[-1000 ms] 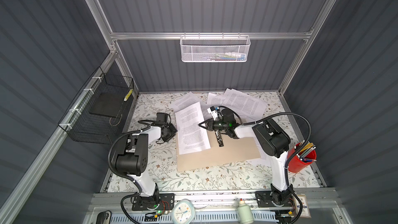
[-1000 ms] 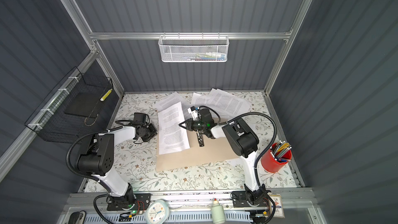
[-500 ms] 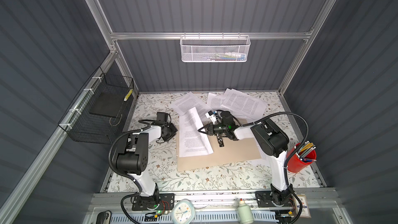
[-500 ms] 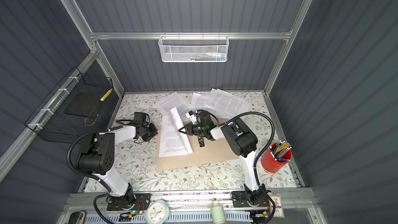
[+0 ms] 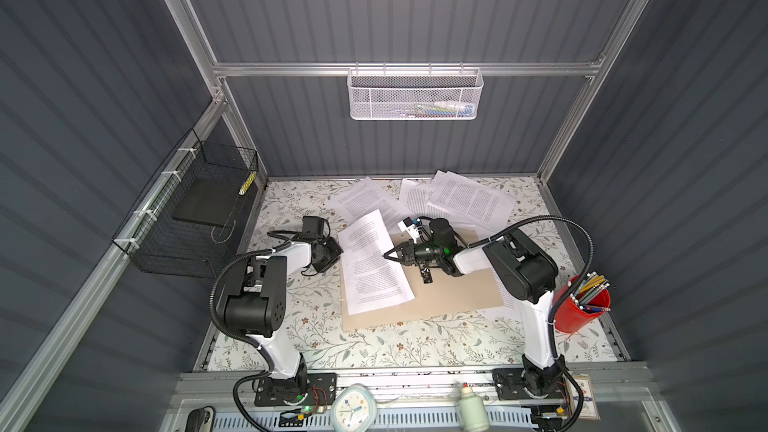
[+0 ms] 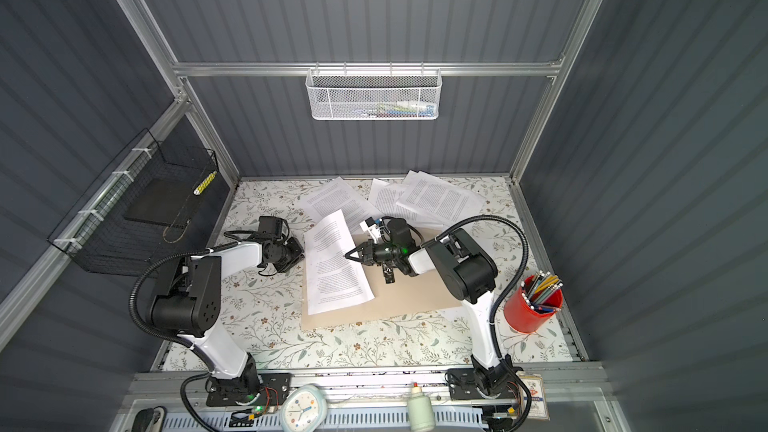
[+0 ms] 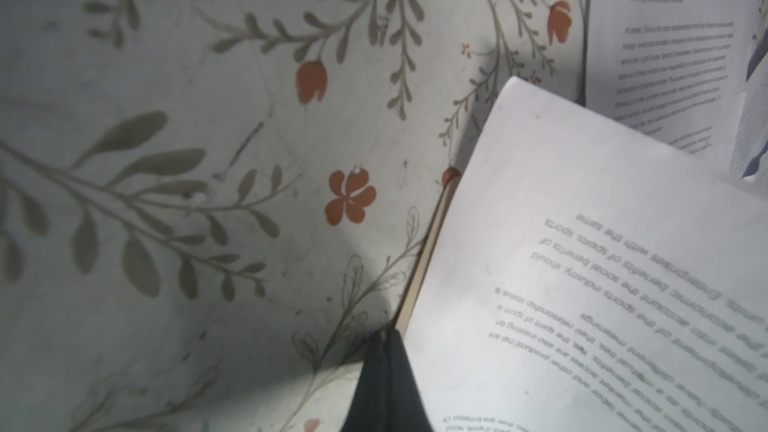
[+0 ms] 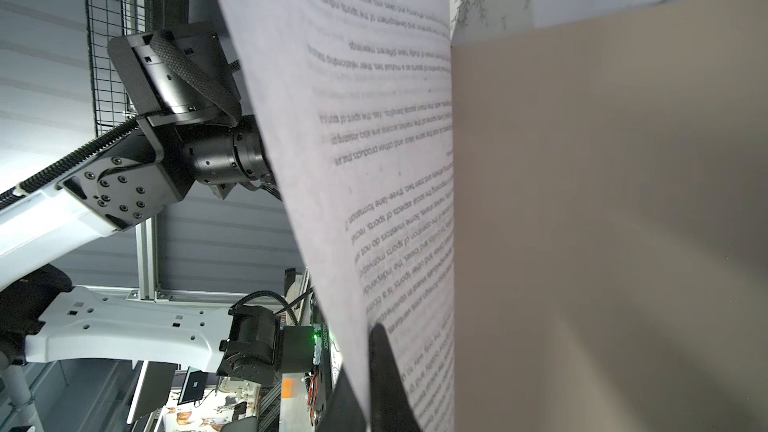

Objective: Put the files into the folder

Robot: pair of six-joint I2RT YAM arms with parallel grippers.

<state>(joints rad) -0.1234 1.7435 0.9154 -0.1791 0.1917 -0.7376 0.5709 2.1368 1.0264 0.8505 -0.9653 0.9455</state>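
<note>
The tan folder (image 5: 449, 292) lies flat mid-table in both top views (image 6: 407, 297). One of the files, a printed white sheet (image 5: 374, 268), covers the folder's left part, its right edge raised. My right gripper (image 5: 386, 255) is shut on that raised edge; the right wrist view shows the sheet (image 8: 374, 118) pinched in the right gripper (image 8: 370, 351), beside the folder (image 8: 602, 222). My left gripper (image 5: 336, 249) is shut, and in the left wrist view the left gripper (image 7: 385, 336) has its tip against the folder's left edge (image 7: 424, 259). More files (image 5: 469, 201) lie spread at the back.
A red cup of pencils (image 5: 582, 305) stands at the right edge. A black wire basket (image 5: 195, 218) hangs on the left wall and a white mesh basket (image 5: 415, 95) on the back wall. A clock (image 5: 353, 409) and a bottle (image 5: 471, 409) sit on the front rail.
The held sheet bulged upward half a second ago and now lies lower across the folder's left part. My right gripper shifted slightly toward the front. The left arm stayed put.
</note>
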